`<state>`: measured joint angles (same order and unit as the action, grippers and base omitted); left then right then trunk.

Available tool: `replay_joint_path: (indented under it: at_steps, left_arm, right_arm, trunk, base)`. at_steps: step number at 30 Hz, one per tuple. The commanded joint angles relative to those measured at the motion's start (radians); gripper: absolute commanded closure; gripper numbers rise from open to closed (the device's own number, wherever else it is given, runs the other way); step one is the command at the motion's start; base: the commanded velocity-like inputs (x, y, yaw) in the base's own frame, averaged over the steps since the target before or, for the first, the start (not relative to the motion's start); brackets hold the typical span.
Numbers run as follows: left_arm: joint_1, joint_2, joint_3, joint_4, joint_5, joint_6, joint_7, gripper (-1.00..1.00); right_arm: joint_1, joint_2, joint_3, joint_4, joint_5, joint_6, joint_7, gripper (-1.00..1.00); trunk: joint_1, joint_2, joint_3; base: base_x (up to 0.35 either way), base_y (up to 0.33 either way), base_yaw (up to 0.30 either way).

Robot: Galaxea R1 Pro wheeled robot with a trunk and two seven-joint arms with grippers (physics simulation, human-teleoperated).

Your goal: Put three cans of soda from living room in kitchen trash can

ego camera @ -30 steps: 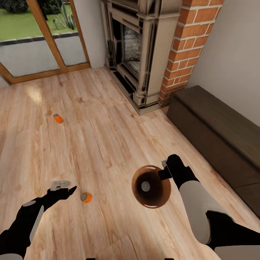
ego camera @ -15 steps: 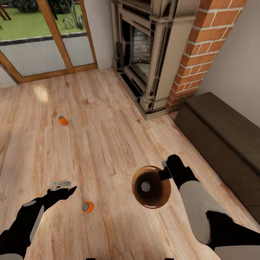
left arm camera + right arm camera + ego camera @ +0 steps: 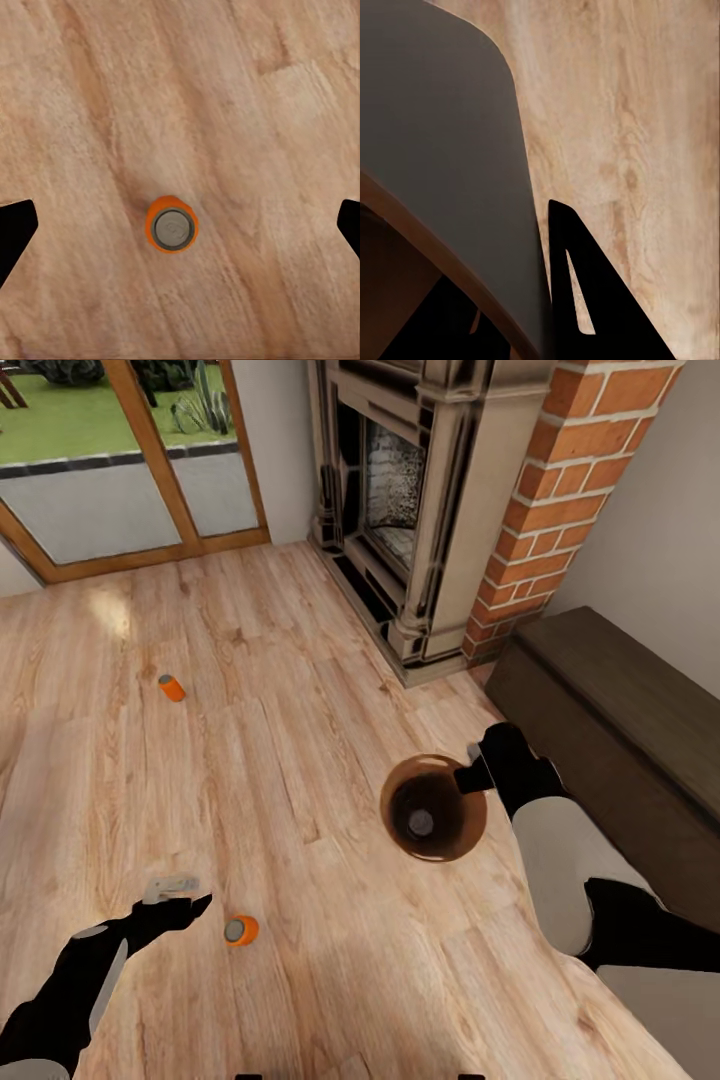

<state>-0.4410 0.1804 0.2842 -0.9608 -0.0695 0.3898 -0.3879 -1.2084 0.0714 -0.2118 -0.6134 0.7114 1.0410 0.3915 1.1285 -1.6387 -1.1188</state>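
Note:
My right gripper [image 3: 470, 778] is shut on the rim of the glossy brown tash can [image 3: 450, 845] and holds it above the wood floor. One can of soda [image 3: 420, 823] shows its grey top inside the bin. A second orange can of soda [image 3: 240, 930] stands upright on the floor just right of my open left gripper [image 3: 186, 896]. In the left wrist view this can [image 3: 172, 225] sits centred between the wide-apart fingertips [image 3: 15, 232], well below them. A third can of soda [image 3: 171, 687] stands upright farther off, towards the glass doors. The bin's wall [image 3: 435, 150] fills much of the right wrist view.
A stone and red brick fireplace [image 3: 420, 510] stands ahead. A long dark wooden bench [image 3: 620, 730] runs along the right wall, close to my right arm. Wood-framed glass doors [image 3: 120, 460] are at the far left. Open plank floor lies around the cans.
The view has swung slightly to the left. My right arm has carried the tash can forward, away from me. The left gripper has hardly moved beside the upright can.

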Motion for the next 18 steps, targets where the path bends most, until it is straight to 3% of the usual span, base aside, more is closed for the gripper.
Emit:
replay_joint_path:
  at_steps: [1,5,8,11,18]
  left_arm:
    - [-0.018,0.000,-0.001,0.017,-0.001,0.020,0.010,-1.00]
    - [-0.093,0.000,-0.003,0.053,-0.003,0.084,0.062,-1.00]
    - [-0.177,-0.001,-0.004,0.105,-0.001,0.091,0.143,-1.00]
    - [-0.211,-0.004,-0.002,0.112,0.003,0.093,0.166,-1.00]
    - [-0.243,-0.076,-0.004,0.115,0.001,0.104,0.174,-1.00]
  right_arm:
    - [-0.041,-0.007,-0.001,0.023,-0.023,0.006,0.005,1.00]
    - [-0.144,-0.032,-0.001,0.052,-0.022,0.006,0.006,1.00]
    - [-0.205,-0.048,0.005,0.094,-0.021,0.006,0.006,1.00]
    - [-0.255,-0.051,0.009,0.130,-0.020,0.006,0.006,1.00]
    - [-0.317,-0.054,0.012,0.195,-0.020,0.006,0.006,1.00]
  trunk:
    - [0.004,-0.007,-0.005]
    - [0.019,-0.035,-0.024]
    - [0.031,-0.056,-0.038]
    - [0.042,-0.077,-0.052]
    - [0.069,-0.126,-0.085]
  base:
    - [0.000,0.000,0.000]
    - [0.000,0.000,0.000]
    - [0.000,0.000,0.000]
    - [0.000,0.000,0.000]
    - [0.000,0.000,0.000]
